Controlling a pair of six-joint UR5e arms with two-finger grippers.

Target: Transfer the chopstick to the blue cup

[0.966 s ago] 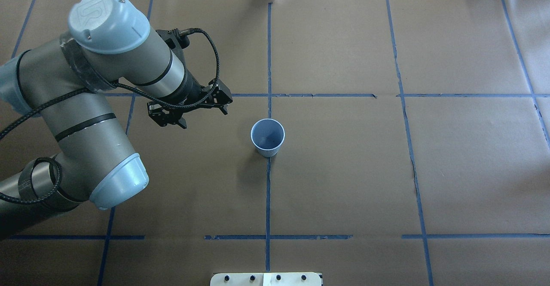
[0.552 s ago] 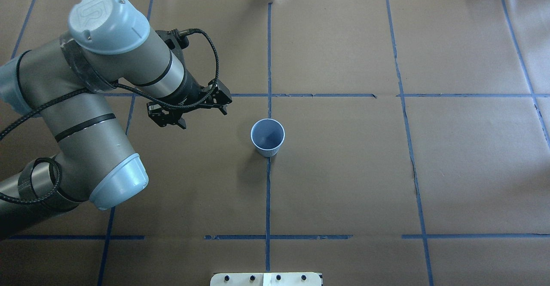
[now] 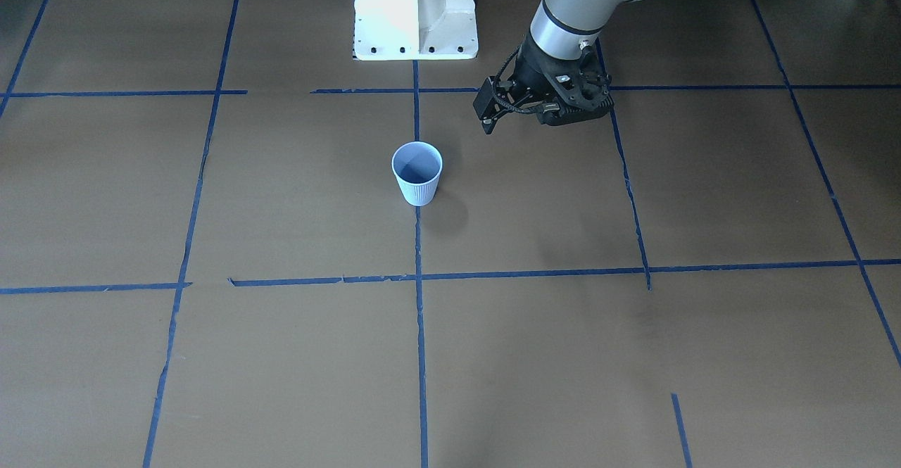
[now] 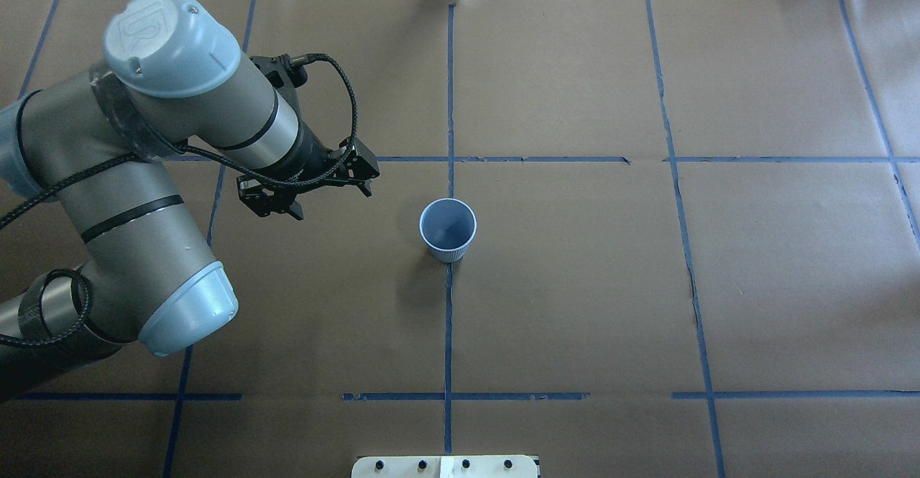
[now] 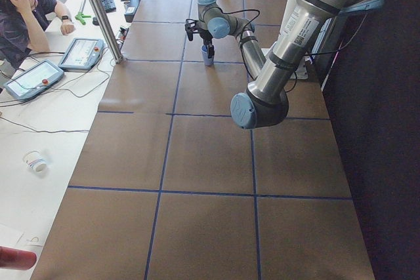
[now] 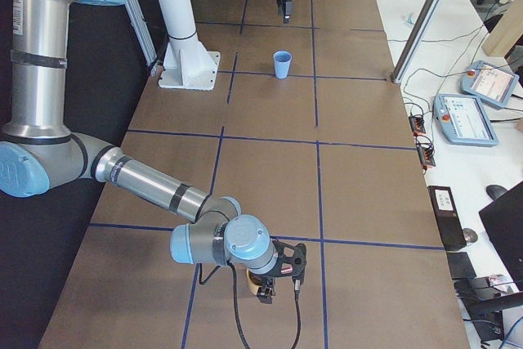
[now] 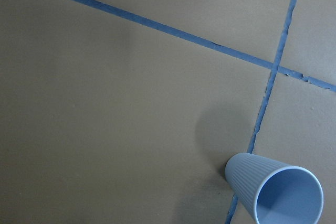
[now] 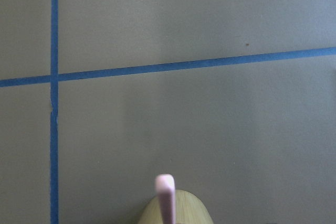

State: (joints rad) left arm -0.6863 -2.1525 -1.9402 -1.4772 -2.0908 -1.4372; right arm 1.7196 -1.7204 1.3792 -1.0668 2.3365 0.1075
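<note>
Hovering near blue cup (image 4: 447, 228), left claw (image 4: 332, 201) spread wide.

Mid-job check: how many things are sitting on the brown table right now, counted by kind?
Cups: 2 (blue cup, tan cup)
Chopsticks: 1 (pink chopstick, sticking up from the tan cup)
Total: 3
</note>
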